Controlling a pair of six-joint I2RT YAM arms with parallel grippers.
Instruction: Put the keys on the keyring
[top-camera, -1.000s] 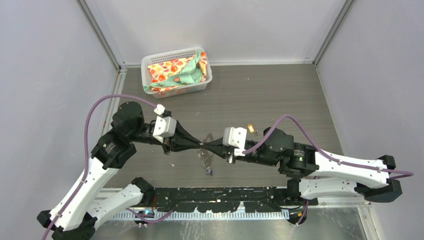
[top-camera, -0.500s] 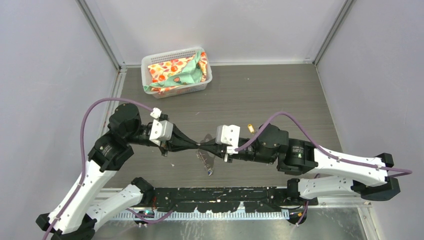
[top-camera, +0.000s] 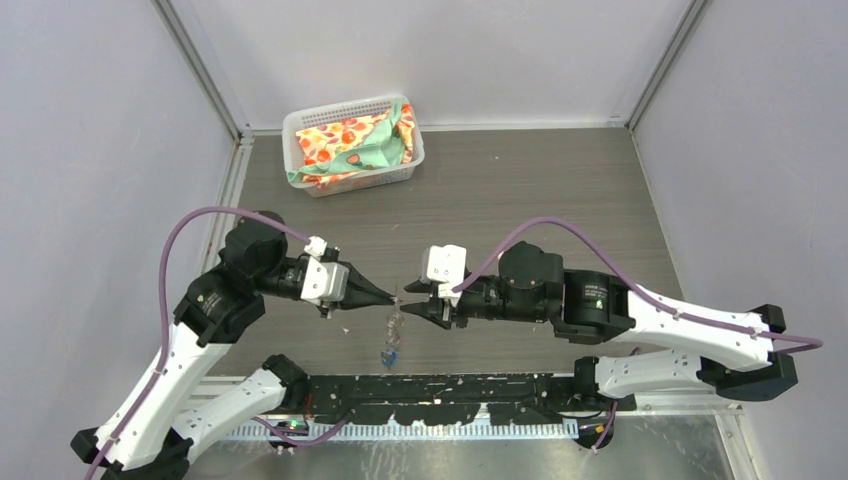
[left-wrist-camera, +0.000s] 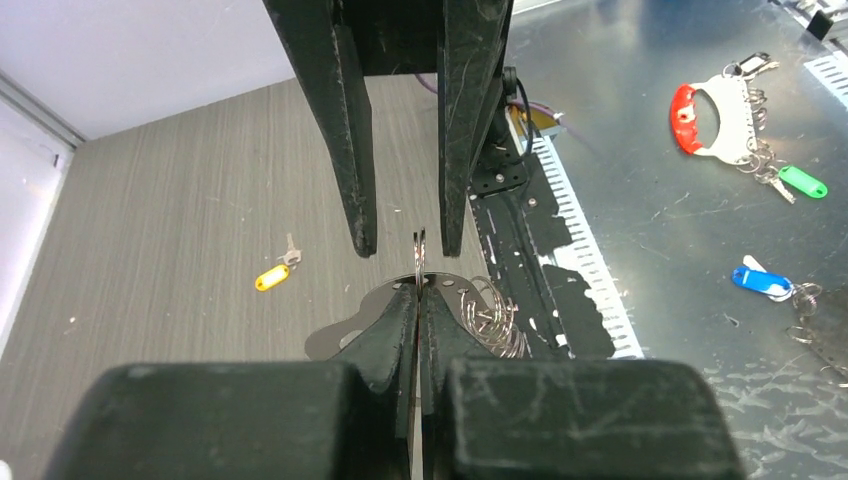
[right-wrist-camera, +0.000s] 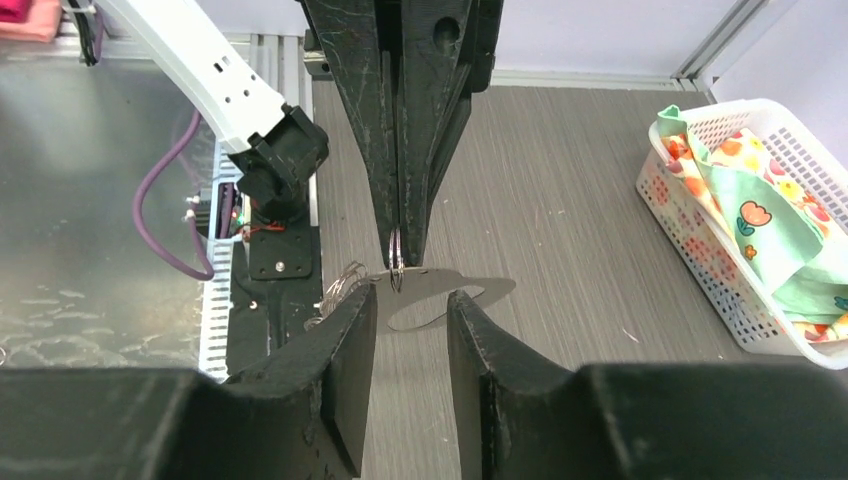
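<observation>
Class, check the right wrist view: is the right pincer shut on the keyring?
No: the right pincer has its fingers apart, and only the left pincer opposite pinches the thin ring by the keyring.

Your two arms (top-camera: 170, 370) wear white shells and black joints, with looping purple cables (top-camera: 190, 225) and tapered black fingers (top-camera: 368, 291).

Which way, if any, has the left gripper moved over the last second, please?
Yes: the left gripper, shut on the keyring, has shifted nearward, away from the basket.
</observation>
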